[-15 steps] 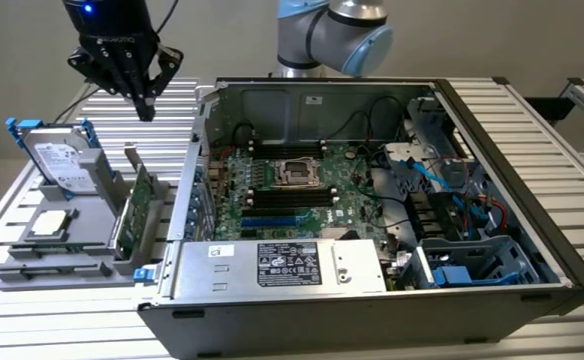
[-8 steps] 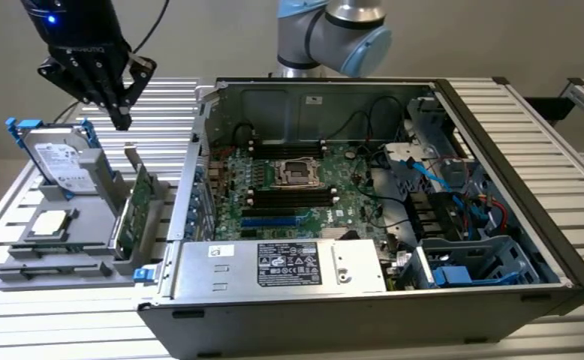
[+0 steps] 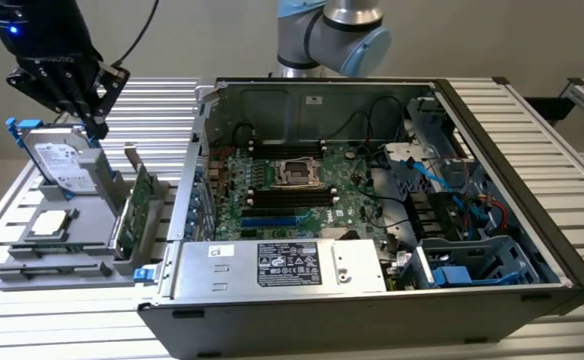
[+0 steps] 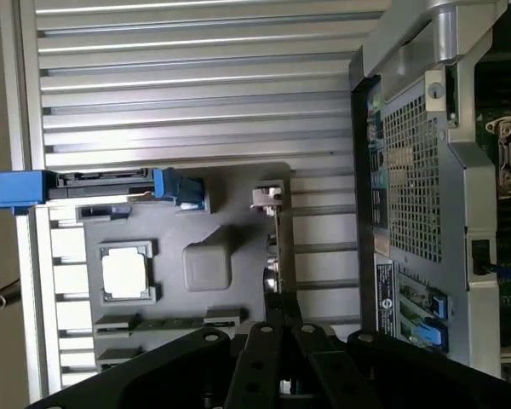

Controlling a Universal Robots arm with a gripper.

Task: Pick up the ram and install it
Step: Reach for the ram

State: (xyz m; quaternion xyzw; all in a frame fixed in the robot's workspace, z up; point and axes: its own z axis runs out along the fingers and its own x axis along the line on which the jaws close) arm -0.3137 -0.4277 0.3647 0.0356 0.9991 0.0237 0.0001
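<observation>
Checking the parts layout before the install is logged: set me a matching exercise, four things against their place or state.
Things:
1. ram
2. hard drive
3. expansion card
4. pincer

Places or states:
A. shut, above the grey tray
B. propped up, with blue rails on its sides
C. in a narrow slot of the tray, next to the processor chip
D. standing on edge at the side of the tray nearest the computer case

Pairs: 1-C, 2-B, 3-D, 4-A.
</observation>
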